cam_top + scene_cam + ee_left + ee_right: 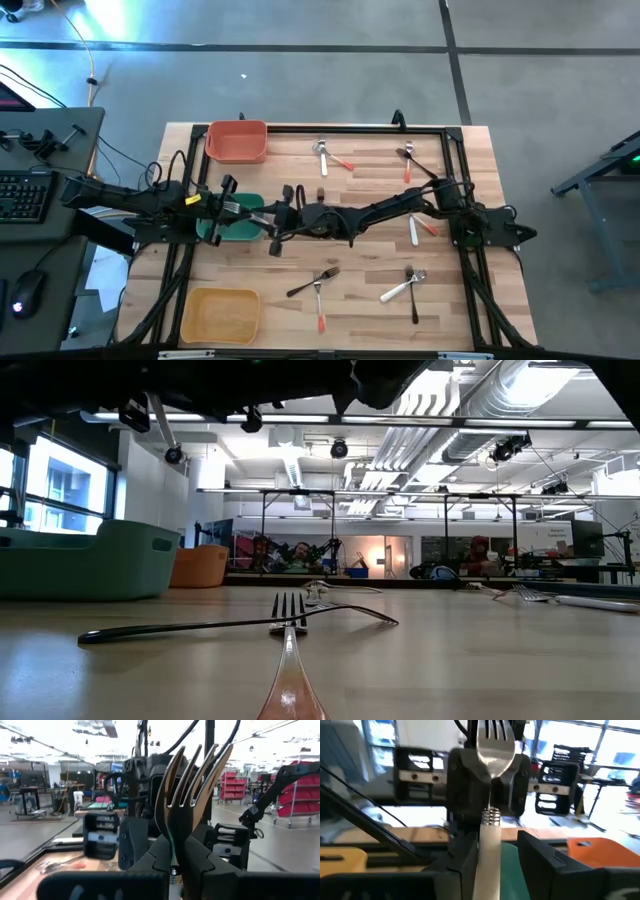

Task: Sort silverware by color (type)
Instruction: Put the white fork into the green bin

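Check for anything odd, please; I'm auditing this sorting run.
Nothing spilled or damaged. One oddity: a white-handled fork sits between both grippers above the green bin, the left gripper shut near its neck, the right gripper open around its handle.

Both arms are matte black, built of blocky jointed links with black cables looped along them. The left arm (150,200) carries a small yellow mark near its wrist.
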